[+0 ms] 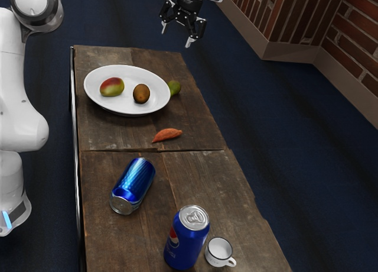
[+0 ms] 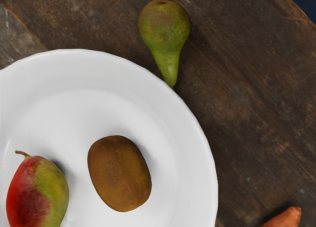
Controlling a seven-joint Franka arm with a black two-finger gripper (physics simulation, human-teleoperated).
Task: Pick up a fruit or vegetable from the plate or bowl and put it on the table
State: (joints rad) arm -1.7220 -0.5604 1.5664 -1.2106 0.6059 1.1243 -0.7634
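The gripper (image 1: pixel 176 36) hangs high over the table (image 1: pixel 118 136), its jaws spread wide with nothing between them. The kiwi (image 2: pixel 119 173) and mango (image 2: pixel 37 195) lie apart on the plate (image 2: pixel 54 69). The kiwi seems the easier pick: centre over it, close across its narrower width, and lift straight up before moving sideways, avoiding the pear (image 2: pixel 164 29).
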